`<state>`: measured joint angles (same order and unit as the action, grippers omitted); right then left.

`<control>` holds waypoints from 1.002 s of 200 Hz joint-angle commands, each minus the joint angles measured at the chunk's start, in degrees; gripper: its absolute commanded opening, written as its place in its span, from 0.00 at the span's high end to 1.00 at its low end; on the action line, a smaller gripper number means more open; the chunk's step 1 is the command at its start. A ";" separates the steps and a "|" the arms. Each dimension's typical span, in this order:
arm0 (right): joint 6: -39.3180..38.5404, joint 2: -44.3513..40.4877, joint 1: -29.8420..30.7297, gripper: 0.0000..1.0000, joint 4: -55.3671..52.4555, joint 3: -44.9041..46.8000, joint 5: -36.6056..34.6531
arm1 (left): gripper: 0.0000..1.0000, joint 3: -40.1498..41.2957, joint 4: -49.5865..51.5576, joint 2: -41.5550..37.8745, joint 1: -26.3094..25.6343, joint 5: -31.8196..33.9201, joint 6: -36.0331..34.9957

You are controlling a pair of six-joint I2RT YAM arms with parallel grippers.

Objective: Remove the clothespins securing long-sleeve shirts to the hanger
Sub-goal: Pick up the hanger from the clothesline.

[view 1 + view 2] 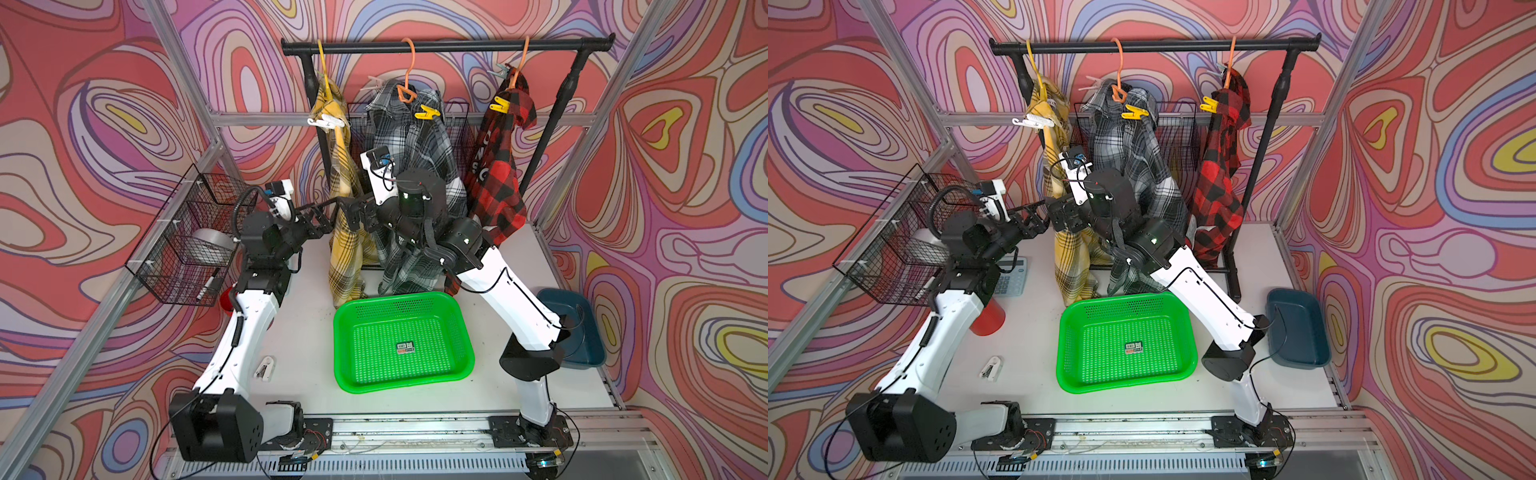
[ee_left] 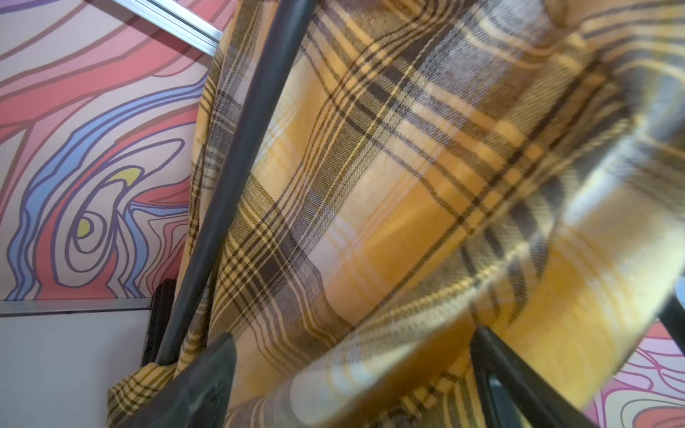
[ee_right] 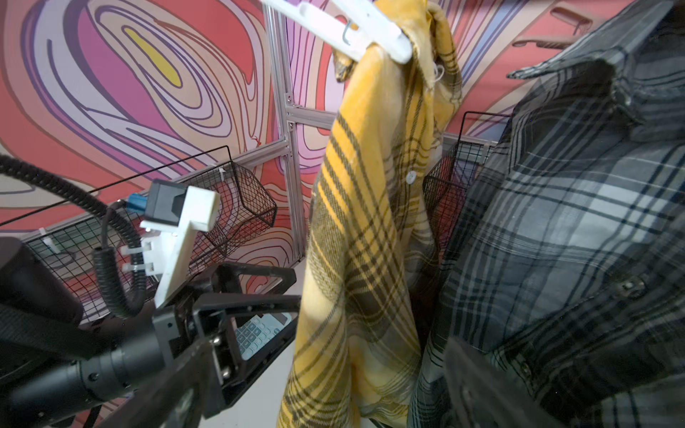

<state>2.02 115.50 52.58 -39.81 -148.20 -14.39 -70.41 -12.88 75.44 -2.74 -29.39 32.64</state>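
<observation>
Left gripper (image 3: 296, 287) wide, yellow plaid shirt (image 1: 345, 249) between jaws. Right gripper (image 3: 328, 355) wide, apparently empty. Hazard: closure pinches cloth, missing white clothespin (image 1: 328, 121) above.

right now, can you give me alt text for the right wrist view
A yellow plaid shirt hangs mid-frame, a white clothespin clamped at its top. The left gripper, jaws open, is at its edge; a grey plaid shirt hangs beside it.

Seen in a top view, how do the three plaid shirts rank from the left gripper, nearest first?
1. Yellow shirt: at the left gripper, cloth between its jaws.
2. Grey shirt: middle of the rail.
3. Red-black shirt: rail's right end.
</observation>
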 commanded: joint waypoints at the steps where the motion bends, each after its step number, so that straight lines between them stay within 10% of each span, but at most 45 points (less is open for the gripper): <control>1: 0.95 -2.45 -0.59 0.02 0.38 2.23 -1.81 | 0.08 -3.54 0.05 3.26 -3.33 2.41 -1.88; 85: 1.26 -1.09 -3.97 0.02 1.53 -0.18 -1.52 | 0.11 -10.66 -2.23 11.60 -9.44 4.41 -3.99; 200: 3.58 3.01 -11.92 0.20 10.51 -4.44 17.85 | 0.12 -12.27 1.67 14.11 -9.56 4.54 -4.65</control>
<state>4.82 115.44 41.01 -32.56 -149.77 -0.10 -80.64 -12.38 88.25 -12.08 -24.45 28.69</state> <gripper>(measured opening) 0.812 0.878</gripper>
